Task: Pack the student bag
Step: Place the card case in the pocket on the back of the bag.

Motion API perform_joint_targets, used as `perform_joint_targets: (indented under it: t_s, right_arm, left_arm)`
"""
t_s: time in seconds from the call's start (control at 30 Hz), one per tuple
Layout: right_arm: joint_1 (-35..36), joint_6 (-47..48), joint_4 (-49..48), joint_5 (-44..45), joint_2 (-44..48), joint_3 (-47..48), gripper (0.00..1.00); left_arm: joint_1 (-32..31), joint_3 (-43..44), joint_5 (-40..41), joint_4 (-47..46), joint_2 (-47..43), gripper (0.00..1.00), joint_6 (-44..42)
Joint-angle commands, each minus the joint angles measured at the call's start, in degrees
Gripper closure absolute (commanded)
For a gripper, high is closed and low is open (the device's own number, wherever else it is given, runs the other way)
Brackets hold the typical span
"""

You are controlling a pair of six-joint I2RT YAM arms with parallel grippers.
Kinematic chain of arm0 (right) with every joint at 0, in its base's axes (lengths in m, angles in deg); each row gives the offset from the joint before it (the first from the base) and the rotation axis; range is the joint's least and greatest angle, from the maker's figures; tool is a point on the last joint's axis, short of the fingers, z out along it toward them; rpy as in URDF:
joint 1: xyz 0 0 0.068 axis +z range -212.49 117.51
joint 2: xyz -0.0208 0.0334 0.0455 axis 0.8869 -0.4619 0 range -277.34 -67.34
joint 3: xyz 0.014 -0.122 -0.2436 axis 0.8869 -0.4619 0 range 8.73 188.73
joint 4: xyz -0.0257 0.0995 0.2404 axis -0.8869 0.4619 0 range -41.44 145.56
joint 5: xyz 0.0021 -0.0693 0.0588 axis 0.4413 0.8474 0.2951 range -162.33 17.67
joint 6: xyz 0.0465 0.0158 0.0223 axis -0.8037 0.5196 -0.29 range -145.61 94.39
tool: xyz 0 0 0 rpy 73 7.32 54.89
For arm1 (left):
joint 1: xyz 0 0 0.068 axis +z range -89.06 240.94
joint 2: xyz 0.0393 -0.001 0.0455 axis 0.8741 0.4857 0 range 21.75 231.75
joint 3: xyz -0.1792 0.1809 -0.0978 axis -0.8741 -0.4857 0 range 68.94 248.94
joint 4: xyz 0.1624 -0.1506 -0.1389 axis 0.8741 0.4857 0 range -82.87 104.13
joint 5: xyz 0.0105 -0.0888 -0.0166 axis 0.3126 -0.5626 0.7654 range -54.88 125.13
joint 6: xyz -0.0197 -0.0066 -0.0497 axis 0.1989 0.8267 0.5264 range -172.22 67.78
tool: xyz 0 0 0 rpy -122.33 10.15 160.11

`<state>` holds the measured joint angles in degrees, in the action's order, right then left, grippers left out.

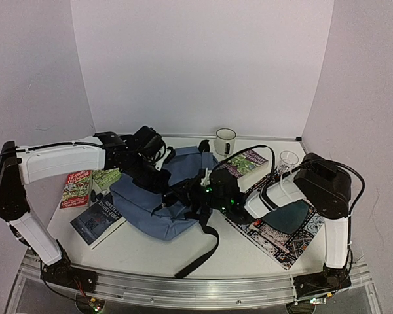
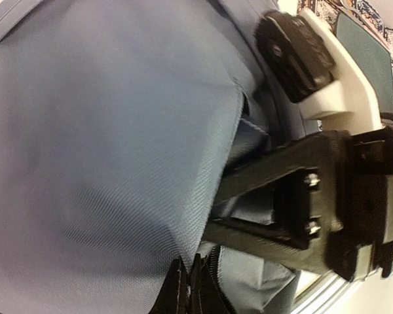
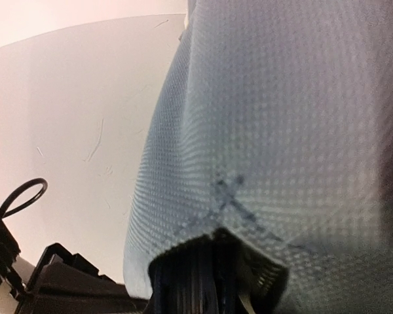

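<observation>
While left pincer (image 2: pixel 188 291), right pincer (image 3: pixel 206 271) grip it | student bag (image 1: pixel 144 206): contents hidden

Left pincer (image 2: pixel 187 288), right pincer (image 3: pixel 206 281); both clamped

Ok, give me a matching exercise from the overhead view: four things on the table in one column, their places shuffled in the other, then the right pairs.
1. slate-blue fabric backpack
2. white ceramic mug
3. red-covered paperback book
4. clear drinking glass

A. back edge, near the middle
B. far right
C. centre
D. left side

Pairs: 1-C, 2-A, 3-D, 4-B
</observation>
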<state>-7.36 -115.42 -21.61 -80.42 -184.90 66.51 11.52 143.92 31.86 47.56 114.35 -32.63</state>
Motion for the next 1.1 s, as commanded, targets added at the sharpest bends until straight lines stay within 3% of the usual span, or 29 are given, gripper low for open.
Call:
perform_joint_targets:
  t_s: [0.0,0.23,0.43,0.87,1.07]
  right_arm:
    - [-0.46,5.25,-7.39,-1.49,-0.50,10.35,0.99]
    - [-0.16,9.27,9.34,-2.83,0.89,11.47,0.92]
    - [-0.16,14.37,22.07,-4.52,2.20,12.75,0.71]
    - [-0.16,24.76,37.27,-2.84,9.97,13.21,0.27]
    - [-0.13,29.82,44.71,-1.34,14.71,10.97,0.24]
  left_arm:
    - [-0.76,1.88,-6.70,-0.97,-3.03,1.00,-1.25]
    - [-0.76,2.03,-5.93,-2.83,-4.80,1.00,-5.55]
    - [-0.75,-2.39,-5.36,-4.64,-7.37,1.00,-6.03]
    - [-0.68,-4.21,4.45,-7.05,-5.96,1.00,2.24]
    - [-0.68,-4.92,6.21,-7.51,-5.88,1.00,2.12]
